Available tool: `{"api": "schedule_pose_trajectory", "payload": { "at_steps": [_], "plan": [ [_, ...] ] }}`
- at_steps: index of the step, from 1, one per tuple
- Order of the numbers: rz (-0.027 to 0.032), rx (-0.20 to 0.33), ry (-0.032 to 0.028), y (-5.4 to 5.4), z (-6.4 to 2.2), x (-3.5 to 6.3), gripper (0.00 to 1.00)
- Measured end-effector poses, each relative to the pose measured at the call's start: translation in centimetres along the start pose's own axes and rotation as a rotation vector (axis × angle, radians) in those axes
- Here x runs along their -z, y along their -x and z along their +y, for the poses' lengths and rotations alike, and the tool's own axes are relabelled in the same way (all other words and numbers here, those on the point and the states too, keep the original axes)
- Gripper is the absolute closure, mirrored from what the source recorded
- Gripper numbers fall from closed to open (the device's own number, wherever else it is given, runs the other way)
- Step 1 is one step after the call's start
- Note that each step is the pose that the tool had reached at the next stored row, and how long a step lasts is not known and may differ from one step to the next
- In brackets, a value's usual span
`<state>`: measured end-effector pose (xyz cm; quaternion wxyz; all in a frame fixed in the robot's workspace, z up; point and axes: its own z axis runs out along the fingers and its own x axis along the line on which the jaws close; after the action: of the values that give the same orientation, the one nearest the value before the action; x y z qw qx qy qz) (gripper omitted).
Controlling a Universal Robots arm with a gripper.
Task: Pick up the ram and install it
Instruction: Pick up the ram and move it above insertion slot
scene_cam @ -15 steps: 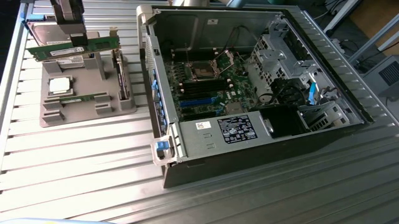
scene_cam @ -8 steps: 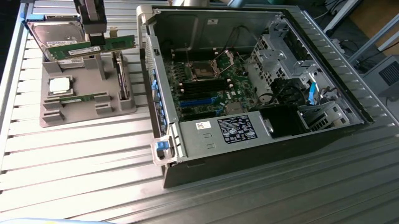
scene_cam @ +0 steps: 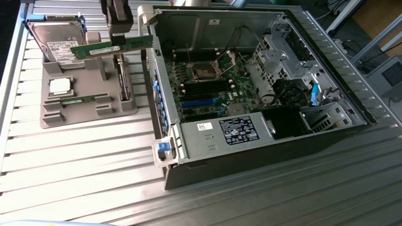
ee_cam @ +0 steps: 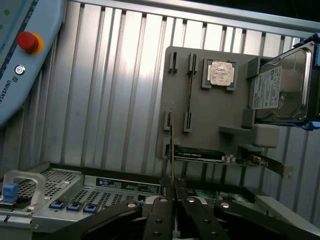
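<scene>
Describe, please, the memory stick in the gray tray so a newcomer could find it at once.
To the exterior view's left of the open computer case lies a gray tray. The memory stick stands on edge in a slot there, beside the square silver chip. Its twin hangs above the tray, clamped in the gripper; this one rests free.

A ribbed metal table (scene_cam: 75, 160) carries a grey tray (scene_cam: 84, 113) at the exterior view's left and an open computer case (scene_cam: 264, 160) just beside it, rightward.
</scene>
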<state>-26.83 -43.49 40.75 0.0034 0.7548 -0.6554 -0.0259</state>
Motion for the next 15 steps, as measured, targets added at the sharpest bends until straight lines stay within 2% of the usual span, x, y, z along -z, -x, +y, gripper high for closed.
{"api": "schedule_pose_trajectory", "payload": {
  "at_steps": [5,7,9,13,15],
  "plan": [
    [0.0002,0.0,0.0001,-0.3,-2.15,0.1,0.87],
    [0.0003,0.0,0.0001,-0.5,-3.58,0.16,0.87],
    [0.0003,0.0,0.0001,-0.6,-4.57,0.2,0.87],
    [0.0004,0.0,0.0001,-0.8,-5.96,0.26,0.87],
    [0.0004,0.0,0.0001,-1.0,-6.91,0.31,0.87]
  ]
}}
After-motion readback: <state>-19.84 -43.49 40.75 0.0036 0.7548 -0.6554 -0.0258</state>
